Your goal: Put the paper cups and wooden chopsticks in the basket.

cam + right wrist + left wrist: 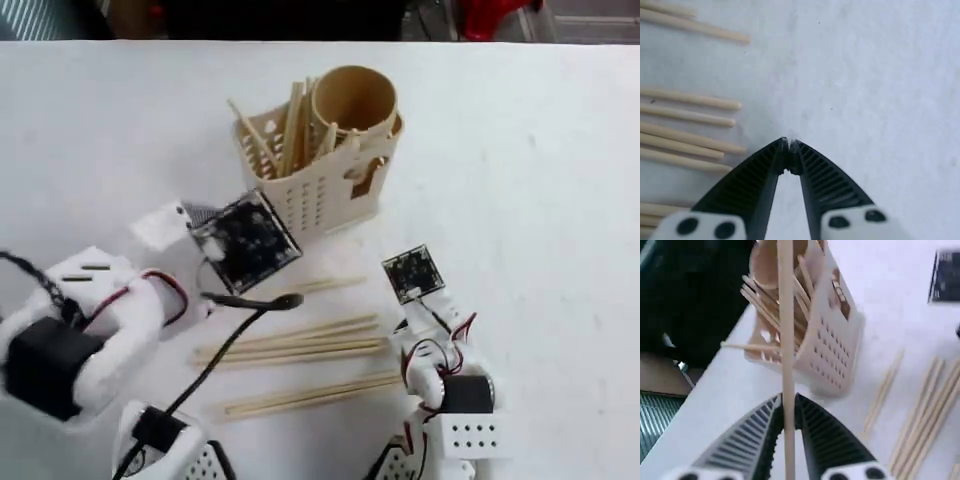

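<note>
White table (540, 150), dark room edge beyond it at 12 o'clock. The basket (320, 195) stands toward 12, with a cup (355, 95) upright in its far side and a bundle of sticks leaning in it. I judge that part done. What is left is the loose chopsticks (290, 345), several lying flat between the two arms at about 6 from the basket, long axes roughly 9 to 3.

My left gripper (788, 410) has its jaws pinched on one chopstick (786, 330). The stick sits crosswise to the fingers, upper end rising toward the wrist camera. I cannot tell whether its tip is past the basket's rim.

My right gripper (788, 150) sits low over bare table just beside the loose stick ends, its tips closed together on nothing.
</note>
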Tool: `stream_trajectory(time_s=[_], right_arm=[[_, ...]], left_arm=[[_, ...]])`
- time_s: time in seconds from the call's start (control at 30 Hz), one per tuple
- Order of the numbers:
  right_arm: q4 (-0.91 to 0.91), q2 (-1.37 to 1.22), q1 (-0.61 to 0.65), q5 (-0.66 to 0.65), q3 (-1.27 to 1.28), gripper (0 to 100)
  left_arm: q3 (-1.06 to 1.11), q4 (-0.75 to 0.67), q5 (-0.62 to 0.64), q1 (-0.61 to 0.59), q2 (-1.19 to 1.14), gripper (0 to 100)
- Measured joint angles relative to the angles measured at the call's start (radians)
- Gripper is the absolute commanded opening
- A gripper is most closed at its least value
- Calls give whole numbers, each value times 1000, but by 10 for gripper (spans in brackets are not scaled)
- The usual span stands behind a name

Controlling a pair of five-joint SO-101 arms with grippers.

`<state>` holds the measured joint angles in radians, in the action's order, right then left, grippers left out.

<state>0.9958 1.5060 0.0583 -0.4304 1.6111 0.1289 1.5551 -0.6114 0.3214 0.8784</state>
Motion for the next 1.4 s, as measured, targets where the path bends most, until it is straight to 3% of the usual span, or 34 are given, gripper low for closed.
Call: stream_trajectory(time_s=[0.1, 0.27, 0.47, 0.67, 1.0, 1.4], right_arm=[[0, 0, -2, 0, 0, 18], [0, 0, -2, 0, 0, 18], [0, 0, 0, 0, 0, 18], [0, 0, 0, 0, 0, 18], [0, 0, 0, 0, 0, 18], [-3, 0, 0, 0, 6, 18]], left_arm=[[-57, -135, 135, 14, -12, 21], [-37, -505, 287, 23, -138, 21], [160, -993, 313, 25, -213, 20], [400, -1300, 342, 12, -222, 20], [600, -1490, 405, -69, -222, 22], [680, -1504, 594, -74, -222, 38]])
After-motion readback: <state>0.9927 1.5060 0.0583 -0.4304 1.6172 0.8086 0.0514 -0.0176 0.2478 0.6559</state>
